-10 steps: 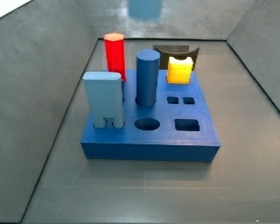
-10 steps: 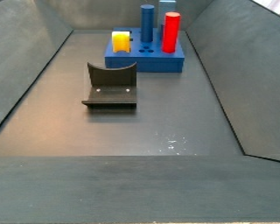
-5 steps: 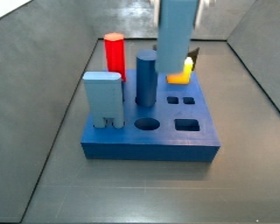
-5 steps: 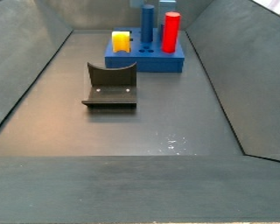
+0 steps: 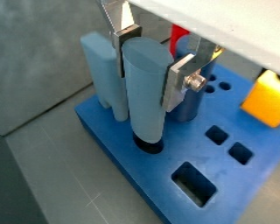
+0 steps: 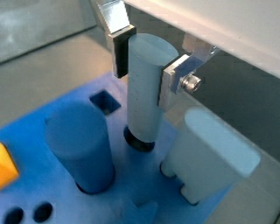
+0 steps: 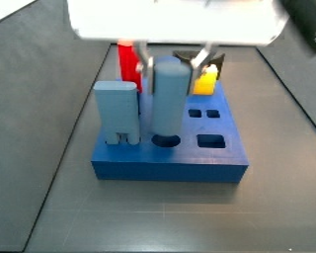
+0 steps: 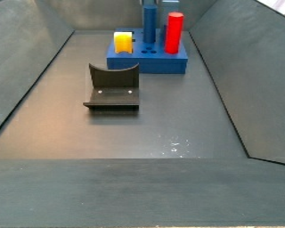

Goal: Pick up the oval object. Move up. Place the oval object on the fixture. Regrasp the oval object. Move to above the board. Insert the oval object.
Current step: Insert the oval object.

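Gripper [image 5: 149, 59] – hanging over the board [image 5: 166, 179], silver fingers [image 5: 180, 77] clamping the oval object [image 5: 145, 92] | oval object – held upright, its foot just above an oval hole of the board | fixture [image 8: 111, 87] – lying at 7 o'clock of the board, well apart.
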Motion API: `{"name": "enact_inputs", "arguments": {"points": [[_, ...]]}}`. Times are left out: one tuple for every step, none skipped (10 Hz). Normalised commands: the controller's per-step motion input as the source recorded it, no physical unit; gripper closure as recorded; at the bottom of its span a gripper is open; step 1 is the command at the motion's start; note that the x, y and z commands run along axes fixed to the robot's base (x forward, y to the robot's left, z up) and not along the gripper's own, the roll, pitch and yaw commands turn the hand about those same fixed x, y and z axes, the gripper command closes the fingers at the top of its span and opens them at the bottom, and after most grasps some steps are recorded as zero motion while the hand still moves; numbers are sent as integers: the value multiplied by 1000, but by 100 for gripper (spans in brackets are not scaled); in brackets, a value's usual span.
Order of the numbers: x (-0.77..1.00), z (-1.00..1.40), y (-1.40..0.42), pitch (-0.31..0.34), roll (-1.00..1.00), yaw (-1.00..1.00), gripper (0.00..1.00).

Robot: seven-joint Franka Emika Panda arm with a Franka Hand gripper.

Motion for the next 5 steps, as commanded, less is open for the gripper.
{"name": "enact_inputs", "arguments": {"points": [[0,-337,0,-77,0,0,100],[114,-334,0,-114,6,-103,100],[0,-446,0,-149,0,-77,100],[0,-531,0,-71,0,-106,100],[0,-511,0,0,44,-143,100]]}}
